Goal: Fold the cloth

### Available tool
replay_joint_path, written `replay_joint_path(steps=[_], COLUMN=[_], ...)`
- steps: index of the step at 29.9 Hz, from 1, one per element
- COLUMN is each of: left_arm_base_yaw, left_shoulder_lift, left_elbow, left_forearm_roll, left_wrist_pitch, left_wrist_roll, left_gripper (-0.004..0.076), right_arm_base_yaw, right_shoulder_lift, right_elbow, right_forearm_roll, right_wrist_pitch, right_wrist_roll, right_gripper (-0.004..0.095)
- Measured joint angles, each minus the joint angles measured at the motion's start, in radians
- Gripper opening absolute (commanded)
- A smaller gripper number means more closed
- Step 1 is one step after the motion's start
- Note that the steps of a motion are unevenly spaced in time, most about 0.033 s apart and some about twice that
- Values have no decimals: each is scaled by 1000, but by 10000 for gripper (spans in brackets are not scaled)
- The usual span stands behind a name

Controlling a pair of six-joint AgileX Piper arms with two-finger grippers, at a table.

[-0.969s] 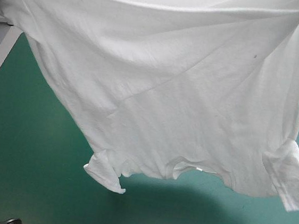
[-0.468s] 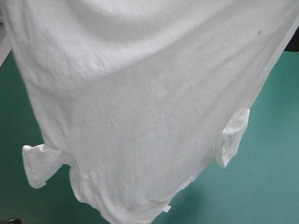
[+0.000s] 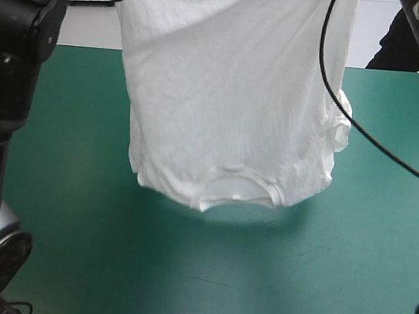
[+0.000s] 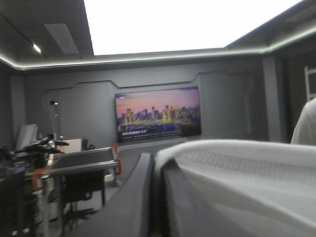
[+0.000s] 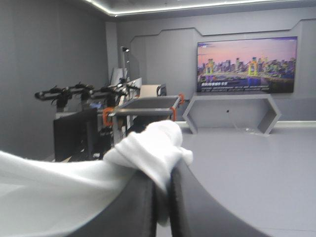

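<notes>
You have the T-shirt (image 3: 230,107) hanging from both raised arms over the middle of the teal-green table (image 3: 65,247), collar lowest. Your left gripper (image 4: 154,170) pinches a white edge, fingers nearly together; your right gripper (image 5: 163,182) clamps a bunched fold likewise.

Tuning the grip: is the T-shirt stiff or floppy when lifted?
Likely floppy: the T-shirt hangs in soft folds, collar lowest. Probably light: pinches by the left gripper and right gripper seem to carry it. It might sway when moved, hanging free over the table.
</notes>
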Motion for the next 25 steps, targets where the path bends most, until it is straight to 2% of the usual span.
replay_joint_path(steps=[2, 3, 6, 8, 10, 15, 20, 25], left_arm_base_yaw=[62, 99, 158, 182, 197, 205, 206, 206], left_shoulder_lift=[69, 115, 216, 276, 331, 395, 411, 414], left_elbow=[-21, -42, -117, -169, -228, -272, -276, -269], left_forearm_roll=[-104, -152, -243, -288, -314, -342, -377, -457], left_wrist_pitch=[-113, -189, -314, -363, -368, -183, 183, 571], left_wrist_roll=[-3, -10, -21, -24, -33, -21, 27, 159], left_gripper=[-10, -10, -10, -9, -9, -9, -9, -10], right_arm_base_yaw=[-75, -119, -230, -270, -290, -298, -299, -301], right_shoulder_lift=[82, 132, 284, 392, 482, 585, 616, 620], right_elbow=[-87, -141, -306, -408, -498, -568, -568, -567], right_forearm_roll=[49, 94, 267, 415, 524, 578, 531, 507], right_wrist_pitch=[-49, -77, -127, -131, -110, 41, 335, 547], right_wrist_roll=[4, 4, -57, -135, -215, -297, -304, -304], right_gripper=[-17, -17, -17, -17, -17, -17, -17, -17])
